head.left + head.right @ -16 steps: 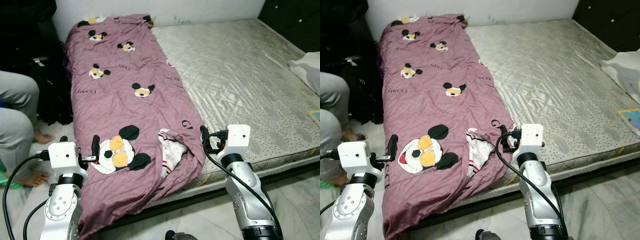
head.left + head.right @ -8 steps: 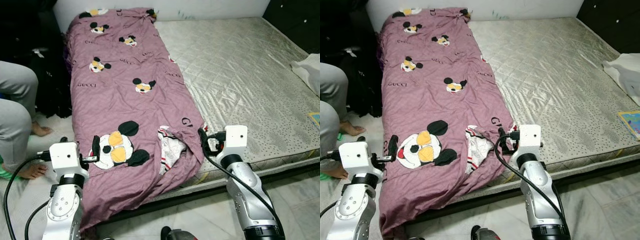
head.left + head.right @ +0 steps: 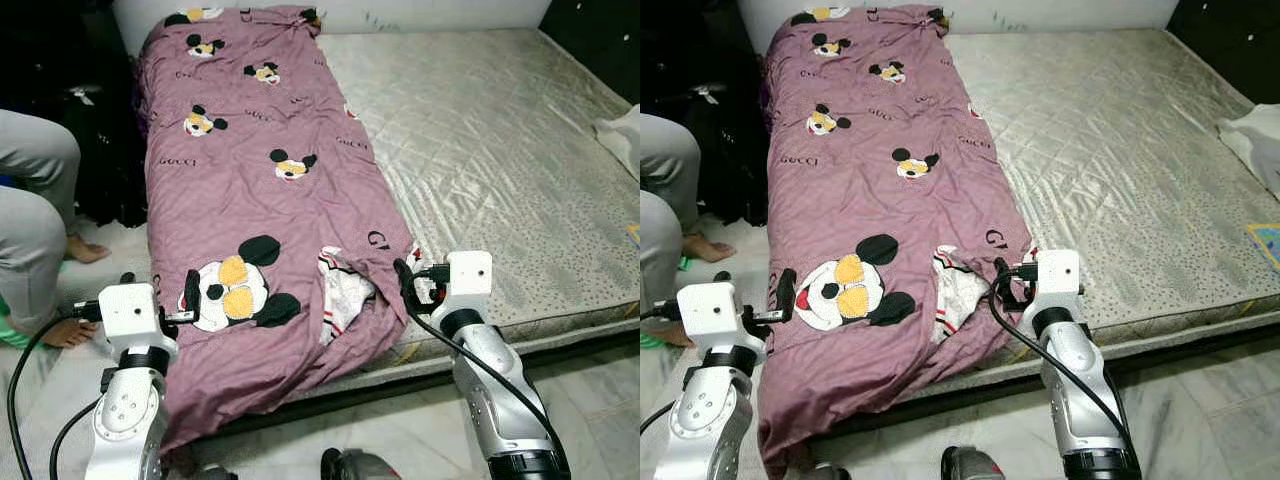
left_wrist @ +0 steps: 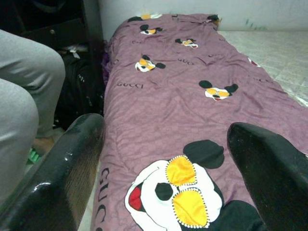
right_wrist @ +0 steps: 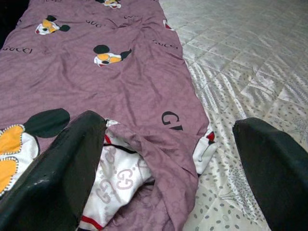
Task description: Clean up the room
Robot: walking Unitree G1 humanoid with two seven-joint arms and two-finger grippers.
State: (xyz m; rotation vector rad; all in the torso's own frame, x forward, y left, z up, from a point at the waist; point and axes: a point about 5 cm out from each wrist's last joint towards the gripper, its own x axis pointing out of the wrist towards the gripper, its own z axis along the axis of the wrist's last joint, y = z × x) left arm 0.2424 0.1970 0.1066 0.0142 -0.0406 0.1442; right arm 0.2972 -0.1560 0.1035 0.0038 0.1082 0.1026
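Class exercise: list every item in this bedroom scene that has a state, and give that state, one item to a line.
Purple duvet cover: spread lengthwise on the mattress's left side, near end hanging over the edge, opening showing white lining.
Mattress: bare.
Left gripper: open, at the cover's left edge.
Right gripper: open, at the cover's right corner.

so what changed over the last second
Little: the head camera tipped, so the whole scene slid. Both grippers, left gripper and right gripper, stay open at the near edge of the purple duvet, gripping nothing. The duvet lies as before on the mattress.
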